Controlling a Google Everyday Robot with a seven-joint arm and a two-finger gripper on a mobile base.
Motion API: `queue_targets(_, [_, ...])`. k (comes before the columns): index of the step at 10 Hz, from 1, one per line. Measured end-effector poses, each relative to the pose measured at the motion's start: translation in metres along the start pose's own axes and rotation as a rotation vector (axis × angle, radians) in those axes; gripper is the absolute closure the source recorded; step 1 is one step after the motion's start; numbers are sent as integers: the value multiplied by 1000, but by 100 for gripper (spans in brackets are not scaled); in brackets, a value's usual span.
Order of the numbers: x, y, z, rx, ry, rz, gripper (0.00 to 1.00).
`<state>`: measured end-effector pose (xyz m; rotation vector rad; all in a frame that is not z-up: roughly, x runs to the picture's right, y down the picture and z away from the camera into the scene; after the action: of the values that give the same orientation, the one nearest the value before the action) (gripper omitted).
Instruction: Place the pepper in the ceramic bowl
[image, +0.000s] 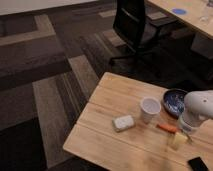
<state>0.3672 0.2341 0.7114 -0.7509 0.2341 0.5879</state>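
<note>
Wooden desk (115, 107) over striped carpet | pepper (167, 128) lies flat just right of the white cup (150, 109), near the ceramic bowl (174, 102) | your gripper (186, 131) sits at the pepper's right end | fingers: honestly cannot tell | pale block (123, 122) left of cup

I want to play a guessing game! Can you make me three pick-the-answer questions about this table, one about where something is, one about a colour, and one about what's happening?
1. Where does the pepper lie?
A. on the table
B. in the bowl
C. in the cup

2. What colour is the cup?
A. white
B. green
C. black

3. What is in the bowl?
A. the pepper
B. nothing to see
C. the pale block

Answers: 1 A, it lies on the wood right of the cup, by the gripper. 2 A, it is plain white. 3 B, only its blue inside shows.
</note>
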Motion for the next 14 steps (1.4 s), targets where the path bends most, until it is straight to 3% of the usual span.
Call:
queue_targets(5, [1, -4, 30, -2, 30, -67, 21])
queue_targets(6, [0, -6, 30, 8, 29, -82, 29])
queue_targets(7, [-4, -8, 26, 25, 22, -98, 49])
queue_targets(8, [-6, -8, 22, 34, 18, -104, 57])
queue_targets(11, [-15, -7, -4, 90, 1, -138, 100])
queue_targets(13, [-12, -16, -32, 121, 4, -125, 100])
queue_targets(14, [-8, -33, -69, 162, 1, -121, 100])
